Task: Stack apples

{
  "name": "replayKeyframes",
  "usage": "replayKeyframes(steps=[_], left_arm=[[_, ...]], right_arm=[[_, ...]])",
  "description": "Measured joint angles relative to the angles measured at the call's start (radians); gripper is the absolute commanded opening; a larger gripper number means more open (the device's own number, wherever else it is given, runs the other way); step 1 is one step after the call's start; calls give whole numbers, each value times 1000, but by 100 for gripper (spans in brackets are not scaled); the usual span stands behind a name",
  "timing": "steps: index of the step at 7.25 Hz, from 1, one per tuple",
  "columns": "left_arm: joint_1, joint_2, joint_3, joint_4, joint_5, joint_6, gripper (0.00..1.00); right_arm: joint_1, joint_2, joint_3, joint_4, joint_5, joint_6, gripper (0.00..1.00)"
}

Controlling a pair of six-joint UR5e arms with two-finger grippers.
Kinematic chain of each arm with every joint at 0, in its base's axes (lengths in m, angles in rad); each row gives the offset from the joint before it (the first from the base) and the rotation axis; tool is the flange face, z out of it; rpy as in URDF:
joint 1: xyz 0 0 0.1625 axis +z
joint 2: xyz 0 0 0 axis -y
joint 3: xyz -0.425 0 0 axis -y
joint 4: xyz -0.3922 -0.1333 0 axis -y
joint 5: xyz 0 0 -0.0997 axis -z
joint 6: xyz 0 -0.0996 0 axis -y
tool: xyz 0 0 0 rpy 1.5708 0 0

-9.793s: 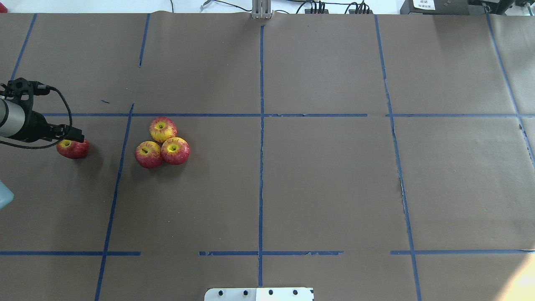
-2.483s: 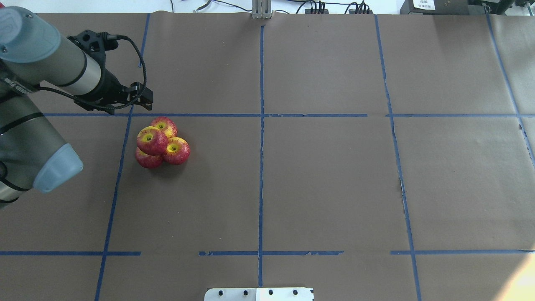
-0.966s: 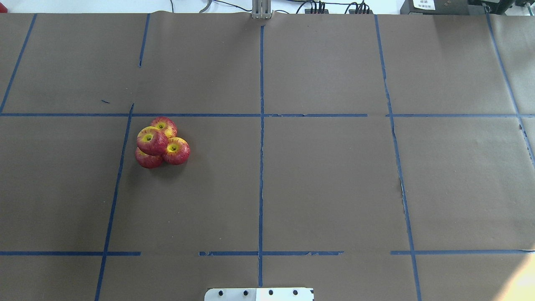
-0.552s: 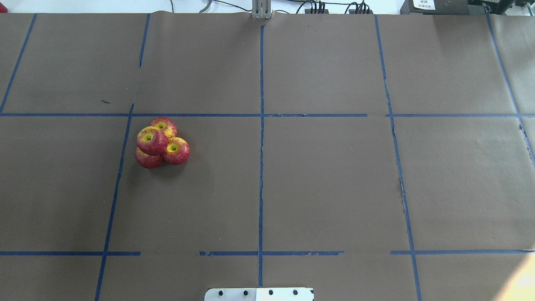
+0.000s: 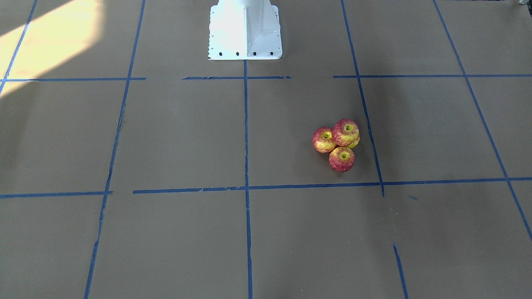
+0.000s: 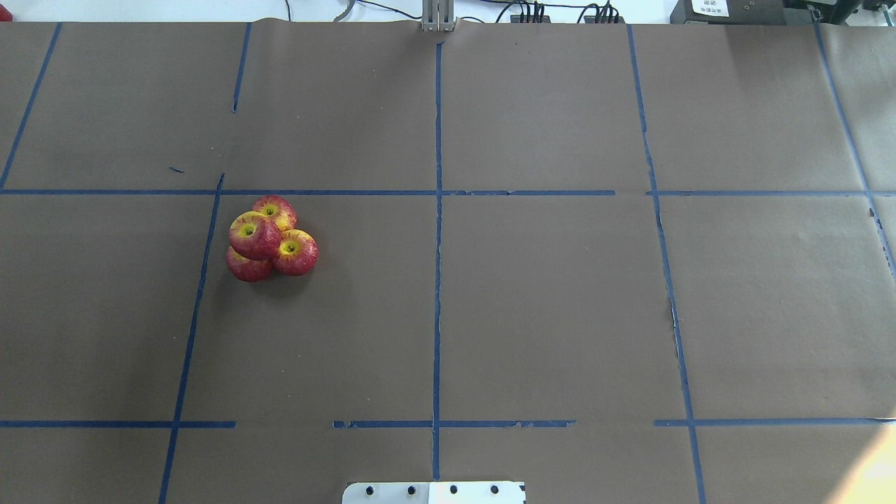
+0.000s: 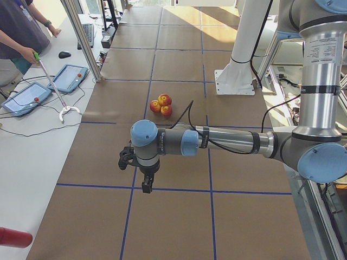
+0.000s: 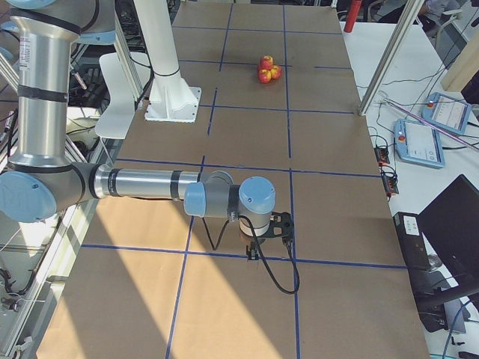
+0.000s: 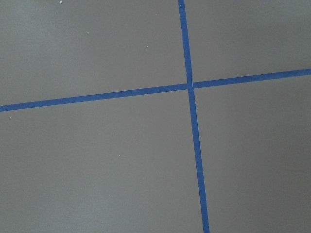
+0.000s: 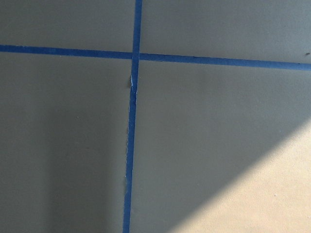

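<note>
Left end of the bench (image 6: 560, 315): the left gripper (image 7: 146, 187) hangs fingers-down over the brown paper (image 6: 546, 105), high above a line of blue tape (image 6: 437, 280) and near the bench's left edge. It shows only in the side view, so I cannot tell whether its fingers are spread or pressed together. The left wrist view shows a crossing of tape lines on the paper. The apples (image 6: 273, 241) sit well apart from that gripper, further in along the bench. They are in the left half, roughly midway between the robot-side edge and the operators' edge, just right of a long tape line. Three apples rest on the paper touching each other. The top apple (image 6: 254, 236) sits on them, stem dimple up, offset toward the left of the cluster; nothing grips it. In the front view the top apple (image 5: 345, 132) covers most of one lower apple. The white base (image 5: 244, 29) stands at mid-length of the robot-side edge. Right end: the right gripper (image 8: 252, 256) also points down over a tape line, far from the apples at the opposite end. It too shows only in a side view, so its finger state cannot be told. The right wrist view shows a tape crossing and a patch of sunlight.
</note>
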Motion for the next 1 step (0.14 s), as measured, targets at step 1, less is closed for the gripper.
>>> replayKeyframes(steps=[1], left_arm=[[0,0,0,0,0,0,100]], right_arm=[[0,0,0,0,0,0,100]])
